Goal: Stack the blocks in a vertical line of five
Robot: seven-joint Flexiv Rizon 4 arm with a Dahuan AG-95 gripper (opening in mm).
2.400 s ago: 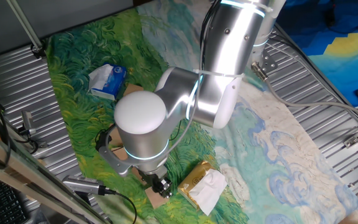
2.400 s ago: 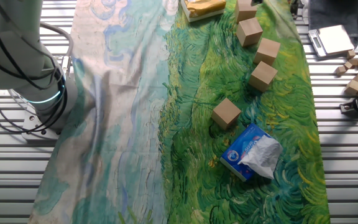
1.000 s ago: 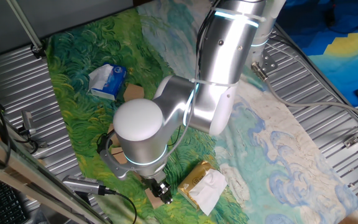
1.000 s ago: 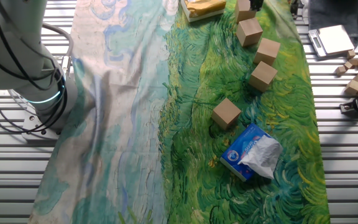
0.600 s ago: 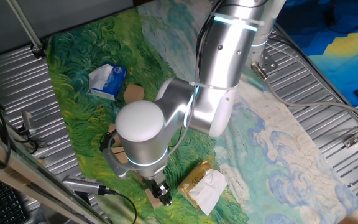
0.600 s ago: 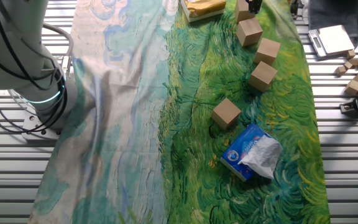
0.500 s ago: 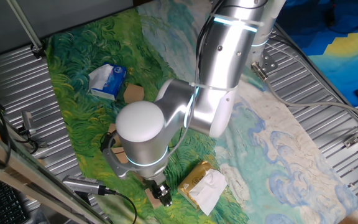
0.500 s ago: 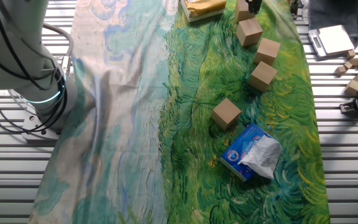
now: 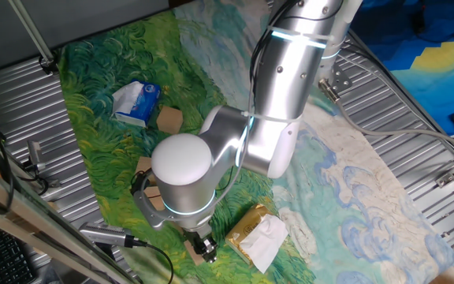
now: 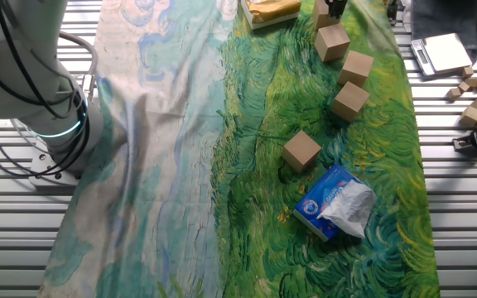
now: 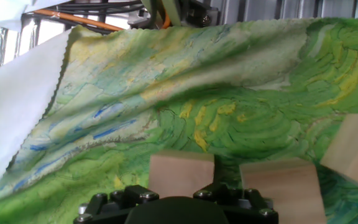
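Observation:
Five tan wood blocks lie apart on the green painted cloth. In the other fixed view they run in a loose line: one (image 10: pixel 302 151) nearest the blue packet, then (image 10: pixel 350 100), (image 10: pixel 356 68), (image 10: pixel 332 42) and the top one (image 10: pixel 325 14). My gripper (image 10: pixel 332 7) is over that top block. In the hand view this block (image 11: pixel 181 167) sits centred in front of my gripper (image 11: pixel 179 186), jaws apart on either side of it, fingertips hidden. A second block (image 11: pixel 281 185) lies just to its right, a third (image 11: pixel 355 149) at the right edge. In one fixed view the gripper (image 9: pixel 204 249) is low on the cloth.
A blue-and-white soft packet (image 10: pixel 335 201) lies near the first block. A yellow-gold packet with white tissue (image 9: pixel 256 233) lies close beside the gripper. The arm's big elbow (image 9: pixel 181 170) hides most blocks in that view. Ribbed metal table (image 10: pixel 454 223) surrounds the cloth.
The gripper has come down onto the end block. The arm's elbow has shifted a little lower. No block has moved.

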